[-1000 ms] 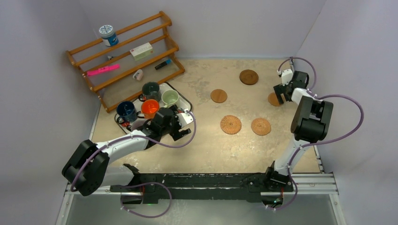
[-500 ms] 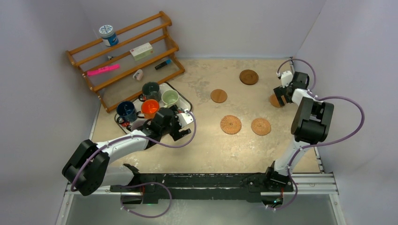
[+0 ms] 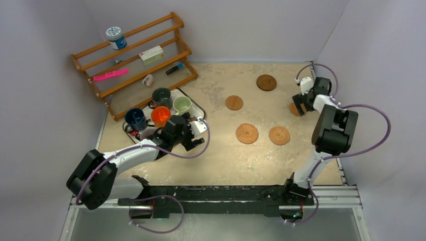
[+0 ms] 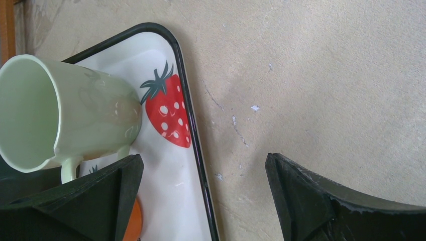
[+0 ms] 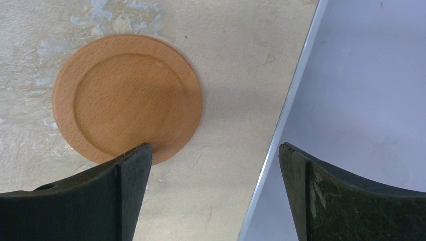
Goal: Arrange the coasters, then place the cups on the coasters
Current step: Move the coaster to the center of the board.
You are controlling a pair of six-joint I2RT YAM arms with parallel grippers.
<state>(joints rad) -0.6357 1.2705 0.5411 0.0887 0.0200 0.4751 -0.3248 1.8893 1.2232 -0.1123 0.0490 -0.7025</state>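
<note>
Arranging the coasters (image 3: 247, 133) seems in hand; right gripper (image 5: 215, 150), spread wide, hovers beside the wooden coaster (image 5: 128, 98); next, centre and descend.

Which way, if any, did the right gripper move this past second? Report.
Yes: the right gripper crept toward the near edge, covering more of the wooden coaster.

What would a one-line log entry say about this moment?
left tool: open, over tray edge | right tool: open, at plain wooden coaster | visible cups: on tray, none placed
</note>
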